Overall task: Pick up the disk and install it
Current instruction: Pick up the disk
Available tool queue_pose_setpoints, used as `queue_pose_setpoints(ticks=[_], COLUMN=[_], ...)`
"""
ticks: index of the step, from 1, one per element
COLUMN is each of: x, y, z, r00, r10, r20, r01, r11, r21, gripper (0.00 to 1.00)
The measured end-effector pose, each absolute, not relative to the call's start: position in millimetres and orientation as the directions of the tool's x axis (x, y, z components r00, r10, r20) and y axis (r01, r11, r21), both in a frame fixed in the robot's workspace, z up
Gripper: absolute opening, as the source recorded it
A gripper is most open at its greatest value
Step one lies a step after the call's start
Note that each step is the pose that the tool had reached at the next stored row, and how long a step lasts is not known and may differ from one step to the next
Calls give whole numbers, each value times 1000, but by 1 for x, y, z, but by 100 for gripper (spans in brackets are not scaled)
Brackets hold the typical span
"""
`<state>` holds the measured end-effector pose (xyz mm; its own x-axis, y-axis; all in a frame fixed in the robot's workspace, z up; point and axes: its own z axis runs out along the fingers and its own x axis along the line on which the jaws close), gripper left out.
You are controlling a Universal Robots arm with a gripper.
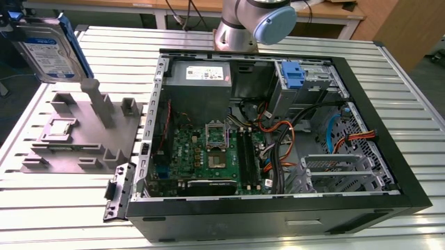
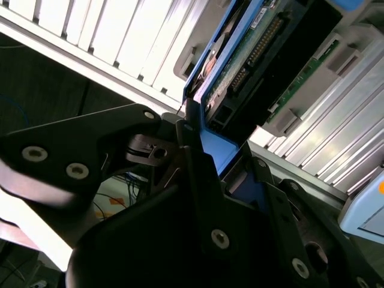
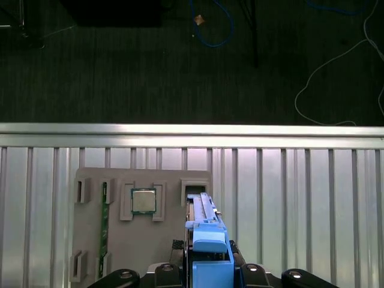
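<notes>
The claw is clamped shut on the disk, pinching one end of its blue carrier. The drive hangs on edge beneath the claw, touching nothing else. This grip leaves the flat faces and the far end free, which I judge suits sliding it into a bay. Directly below the claw the grey fixture rests on the desk. The open case lies well off to one side.

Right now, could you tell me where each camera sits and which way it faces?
Exterior view: off the arm, looking down into the computer case; the arm's base shows.
First wrist view: on the wrist, facing down at the fixture plate; claw shows.
Second wrist view: on the wrist, along the claw.
Shared: all show the disk.
</notes>
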<state>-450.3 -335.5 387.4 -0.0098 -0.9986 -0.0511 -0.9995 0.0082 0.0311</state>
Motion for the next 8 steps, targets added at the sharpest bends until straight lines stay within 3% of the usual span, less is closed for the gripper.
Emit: queue_pose_setpoints(ticks=[8], x=[-450], y=[-335], z=[394], r00=[-10], r10=[-999], r20=[-51], r01=[-999], r11=[8], r21=[31], gripper=[37])
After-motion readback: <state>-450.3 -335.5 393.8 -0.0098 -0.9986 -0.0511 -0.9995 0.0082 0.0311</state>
